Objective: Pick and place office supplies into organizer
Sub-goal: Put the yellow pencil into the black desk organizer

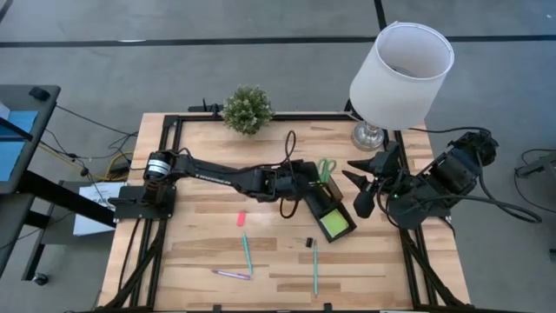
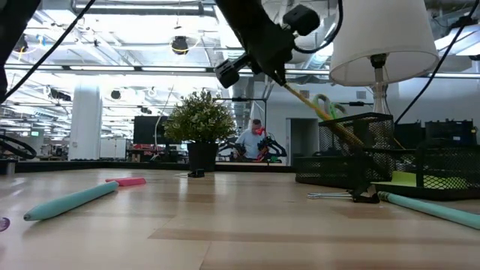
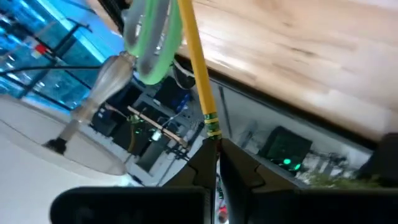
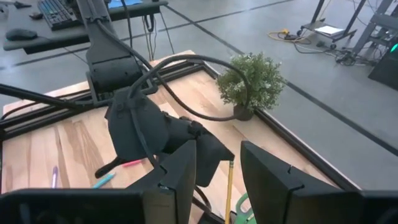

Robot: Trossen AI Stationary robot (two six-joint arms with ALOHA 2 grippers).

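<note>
My left gripper hangs over the black mesh organizer and is shut on a yellow wooden pencil. The pencil slants down into the organizer's mesh cup. Green-handled scissors stand in that cup, and a lime-green sticky-note pad lies in the tray part. My right gripper waits open just right of the organizer, holding nothing. On the table lie a pink eraser, two teal pens, a purple pen and a black clip. My left gripper pinches the pencil's top end between its two fingers, right at the green metal band. The fingers come slanting down from the table's left, and the pencil runs on ahead of them, roughly in line. The pencil is tilted, its lower end inside the mesh cup; whether it touches the bottom is hidden.
A small potted plant stands at the far edge. A white-shaded lamp stands at the far right, its shade above the right arm. Bare wood lies between the left arm and the pens near the front.
</note>
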